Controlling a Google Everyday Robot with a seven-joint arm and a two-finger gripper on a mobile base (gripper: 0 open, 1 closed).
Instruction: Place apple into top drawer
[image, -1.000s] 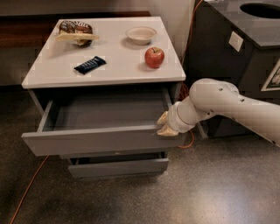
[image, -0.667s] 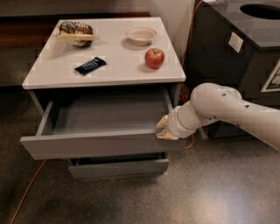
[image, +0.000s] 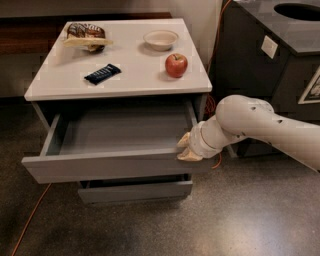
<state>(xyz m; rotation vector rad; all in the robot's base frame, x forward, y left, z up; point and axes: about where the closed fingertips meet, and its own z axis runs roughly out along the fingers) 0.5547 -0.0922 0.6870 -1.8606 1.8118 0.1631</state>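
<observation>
One apple (image: 176, 65) sits atop the cabinet (image: 140, 80), well apart from the pincer (image: 186, 149), grip unclear, at the top drawer (image: 100, 168).

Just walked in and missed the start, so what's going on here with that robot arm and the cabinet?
The robot's tool is at the right end of the front panel of the top drawer, which is pulled well open. The apple is not in it yet: it sits on the white cabinet top near the right edge, in front of a cream bowl. A dark snack bar and a wrapped snack also lie there.
</observation>
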